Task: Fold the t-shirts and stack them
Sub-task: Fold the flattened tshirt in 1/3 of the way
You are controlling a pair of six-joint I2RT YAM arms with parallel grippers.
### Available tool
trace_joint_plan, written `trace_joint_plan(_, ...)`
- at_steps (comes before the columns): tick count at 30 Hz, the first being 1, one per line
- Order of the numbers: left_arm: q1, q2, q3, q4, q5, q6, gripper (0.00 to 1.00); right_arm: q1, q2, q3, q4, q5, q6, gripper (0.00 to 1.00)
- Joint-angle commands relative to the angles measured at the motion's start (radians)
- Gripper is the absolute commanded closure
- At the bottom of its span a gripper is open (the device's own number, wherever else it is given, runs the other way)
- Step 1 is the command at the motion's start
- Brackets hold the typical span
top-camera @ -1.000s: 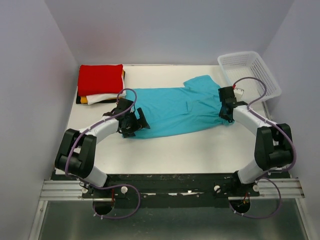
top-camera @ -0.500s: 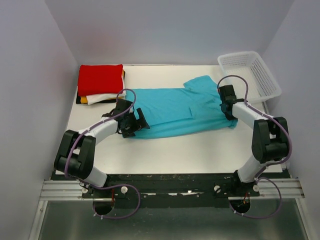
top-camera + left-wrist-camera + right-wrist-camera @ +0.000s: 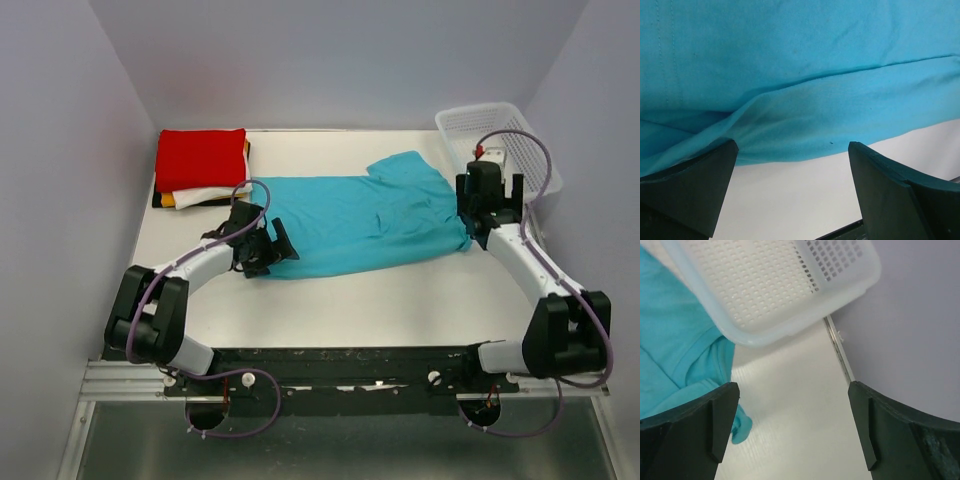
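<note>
A turquoise t-shirt lies spread across the middle of the table. At the back left sits a stack of folded t-shirts with a red one on top and white, yellow-orange and black edges below it. My left gripper is open at the turquoise shirt's near left hem. In the left wrist view that hem lies just ahead of the left gripper, with bare table between the fingers. My right gripper hangs open and empty beside the shirt's right edge; in its own view the right gripper spans bare table.
A white mesh basket stands at the back right corner, just ahead of the right gripper, and fills the top of the right wrist view. Grey walls close the table on three sides. The table's right edge strip runs close by.
The right gripper has opened and let go of the shirt's right edge, then moved right and back toward the basket. The shirt's right side now lies flatter. The left arm has hardly moved.
</note>
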Motion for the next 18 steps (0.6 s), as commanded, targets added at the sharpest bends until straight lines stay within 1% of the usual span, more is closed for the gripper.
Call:
trace_joint_plan(1,0.008,-0.013,-0.059,-0.109,-0.024,0.007,0.02,-0.009,-0.141,-0.085,-0.066,0.055,0.327,0.00)
trace_joint_plan(2,0.007,-0.021,-0.063,-0.111,-0.025,0.008,0.01,-0.008,-0.165,-0.096,-0.075,0.074,0.415,0.00)
trace_joint_plan(3,0.007,-0.032,-0.068,-0.112,-0.027,0.006,0.02,-0.010,-0.184,-0.094,-0.108,0.048,0.487,0.00)
trace_joint_plan(4,0.007,-0.039,-0.071,-0.114,-0.029,0.005,0.01,-0.010,-0.200,-0.094,-0.136,-0.022,0.562,0.00)
trace_joint_plan(5,0.007,-0.045,-0.076,-0.113,-0.033,0.004,0.02,-0.010,-0.217,-0.100,-0.150,-0.099,0.621,0.00)
trace_joint_plan(6,0.007,-0.048,-0.078,-0.110,-0.034,0.002,0.02,-0.010,-0.227,-0.116,-0.147,-0.227,0.660,0.00)
trace_joint_plan(7,0.006,-0.049,-0.075,-0.114,-0.035,0.002,0.01,-0.010,-0.235,-0.141,-0.119,-0.365,0.656,0.00)
trace_joint_plan(8,0.007,-0.049,-0.071,-0.118,-0.035,0.002,0.02,-0.010,-0.235,-0.178,-0.091,-0.463,0.641,0.00)
trace_joint_plan(9,0.008,-0.051,-0.070,-0.118,-0.034,0.002,0.02,-0.010,-0.230,-0.202,-0.075,-0.519,0.637,0.01)
trace_joint_plan(11,0.008,-0.056,-0.071,-0.115,-0.037,0.002,0.01,-0.010,-0.220,-0.245,-0.087,-0.467,0.685,0.08)
trace_joint_plan(14,0.008,-0.068,-0.074,-0.121,-0.046,0.002,0.01,-0.010,-0.211,-0.271,-0.159,-0.328,0.758,0.09)
trace_joint_plan(16,0.007,-0.073,-0.078,-0.119,-0.046,0.002,0.01,-0.010,-0.212,-0.287,-0.179,-0.237,0.792,0.10)
trace_joint_plan(18,0.008,-0.071,-0.079,-0.115,-0.046,0.000,0.01,-0.010,-0.201,-0.304,-0.169,-0.170,0.803,0.14)
